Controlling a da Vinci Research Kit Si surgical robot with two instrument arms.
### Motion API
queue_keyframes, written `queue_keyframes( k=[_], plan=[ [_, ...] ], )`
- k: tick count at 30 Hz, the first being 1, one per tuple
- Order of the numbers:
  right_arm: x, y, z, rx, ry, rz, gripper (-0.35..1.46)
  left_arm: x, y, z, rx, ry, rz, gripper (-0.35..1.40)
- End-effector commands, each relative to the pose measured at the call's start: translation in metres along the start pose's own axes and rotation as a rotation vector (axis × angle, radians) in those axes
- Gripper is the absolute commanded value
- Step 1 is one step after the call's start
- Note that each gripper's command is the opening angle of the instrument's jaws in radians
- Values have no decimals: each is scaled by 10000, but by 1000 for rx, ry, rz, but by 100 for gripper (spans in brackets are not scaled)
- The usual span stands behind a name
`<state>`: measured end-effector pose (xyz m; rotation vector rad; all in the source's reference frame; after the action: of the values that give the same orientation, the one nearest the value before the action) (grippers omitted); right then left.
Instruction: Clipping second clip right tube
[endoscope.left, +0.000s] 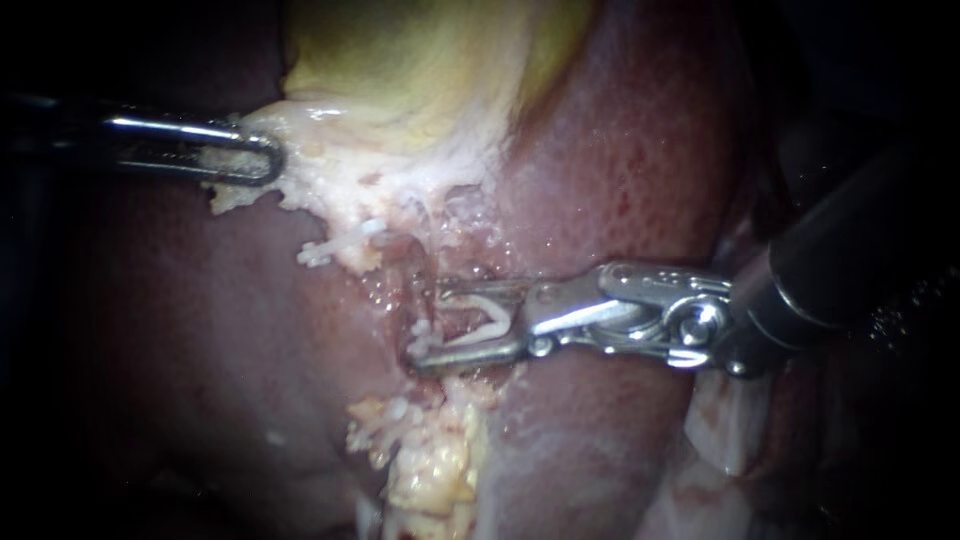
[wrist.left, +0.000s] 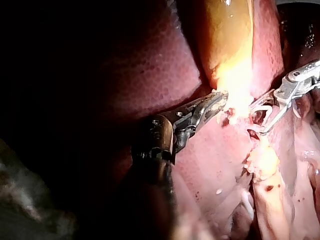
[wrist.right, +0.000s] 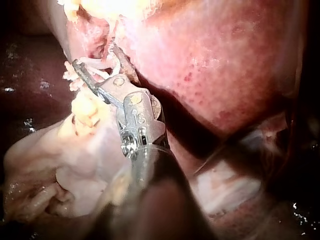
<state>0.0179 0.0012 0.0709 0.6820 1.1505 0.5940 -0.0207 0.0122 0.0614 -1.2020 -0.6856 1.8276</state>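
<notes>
While my left instrument (endoscope.left: 265, 160), jaws clamped on the gallbladder's pale fringe (endoscope.left: 305, 185), tensions it to expose the tube (endoscope.left: 412, 290), my right instrument (endoscope.left: 430, 325) straddles that tube, jaws spread yet gripping an unclosed white clip (endoscope.left: 500, 318).

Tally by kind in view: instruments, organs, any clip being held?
Instruments: 2, left instrument and right instrument
Organs: 2, liver and gallbladder
White clip held in the right instrument: 1
Total: 5

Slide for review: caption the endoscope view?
Left instrument grips pale tissue under the gallbladder; right instrument holds a white clip between its jaws.
</notes>
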Motion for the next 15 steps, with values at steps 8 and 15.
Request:
queue_keyframes(
  k=[8,15],
  plan=[
    [-2,1,2,16,-7,44,45,-2,0,1,2,1,1,-35],
    [-4,1,8,46,-8,76,45,-2,0,1,0,0,1,-35]
  ],
)
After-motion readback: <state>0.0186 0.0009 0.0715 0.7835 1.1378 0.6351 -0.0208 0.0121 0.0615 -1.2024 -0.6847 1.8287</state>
